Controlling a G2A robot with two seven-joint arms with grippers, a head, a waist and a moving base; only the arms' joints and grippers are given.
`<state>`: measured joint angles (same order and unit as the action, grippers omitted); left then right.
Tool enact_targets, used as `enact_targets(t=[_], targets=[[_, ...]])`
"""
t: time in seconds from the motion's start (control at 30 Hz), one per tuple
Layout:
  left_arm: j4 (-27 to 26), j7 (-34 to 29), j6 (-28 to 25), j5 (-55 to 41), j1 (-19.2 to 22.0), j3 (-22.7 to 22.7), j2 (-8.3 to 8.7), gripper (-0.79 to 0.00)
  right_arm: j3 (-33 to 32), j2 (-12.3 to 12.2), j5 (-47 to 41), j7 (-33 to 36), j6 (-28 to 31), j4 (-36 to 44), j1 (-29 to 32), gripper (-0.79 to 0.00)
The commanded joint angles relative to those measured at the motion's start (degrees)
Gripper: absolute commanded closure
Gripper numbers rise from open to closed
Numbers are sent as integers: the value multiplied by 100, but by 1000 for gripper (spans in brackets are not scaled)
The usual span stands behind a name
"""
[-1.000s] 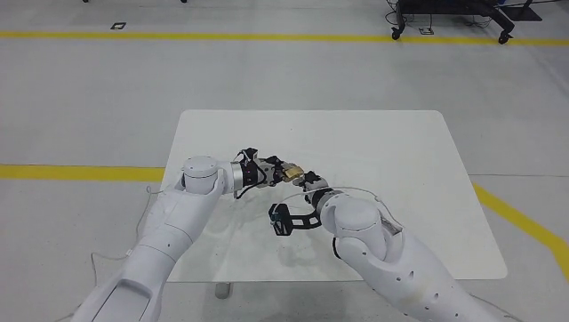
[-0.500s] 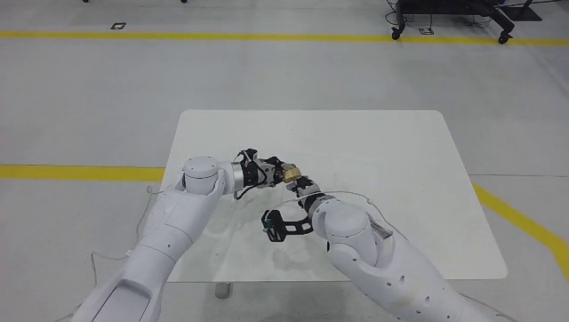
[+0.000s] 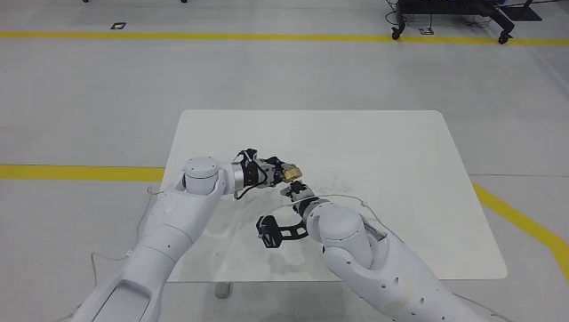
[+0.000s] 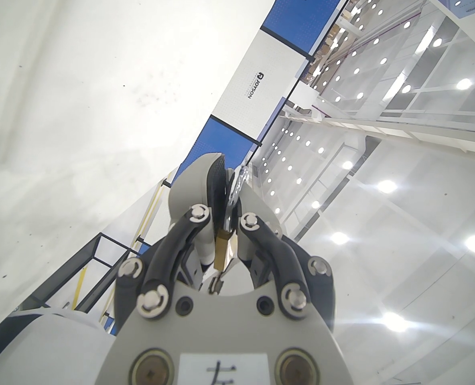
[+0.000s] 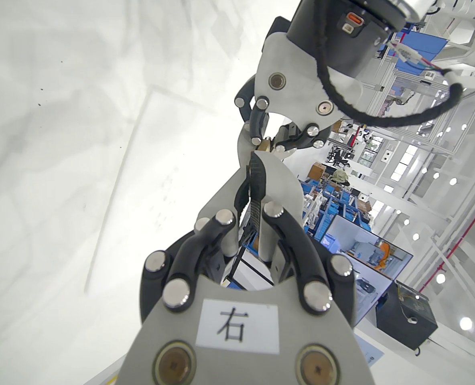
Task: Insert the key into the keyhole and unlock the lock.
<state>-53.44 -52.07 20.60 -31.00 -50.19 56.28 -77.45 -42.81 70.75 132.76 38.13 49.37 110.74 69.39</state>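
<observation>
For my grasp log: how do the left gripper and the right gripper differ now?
The left gripper is shut on the brass lock; the right gripper is shut, anything held hidden by its pads. The left gripper points sideways over the table, the right gripper toward its far edge. Their tips are close together.

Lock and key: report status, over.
Left gripper shut on lock, over table. Right gripper shut, tips at lock; key not discernible. No obstruction seen.
</observation>
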Motion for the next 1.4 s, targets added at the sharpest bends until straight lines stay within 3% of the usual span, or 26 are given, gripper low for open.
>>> enact_targets(t=[0.0,0.43,0.93,1.13,1.37], targets=[[-1,-5,0,-5,-1,1,1,0,-7,9,8,0,5,-7,3,0],[-13,-136,-7,-79,4,41,23,0,-742,-44,-482,-582,-13,49,159,0],[13,-444,-101,-97,47,88,69,0,-2077,-338,-893,-2119,73,481,742,0],[75,-910,26,-346,83,141,87,0,-2442,-405,-1364,-3076,-113,442,878,0],[192,-1234,189,-444,160,136,108,0,-2442,-405,-1364,-3076,-113,442,878,0]])
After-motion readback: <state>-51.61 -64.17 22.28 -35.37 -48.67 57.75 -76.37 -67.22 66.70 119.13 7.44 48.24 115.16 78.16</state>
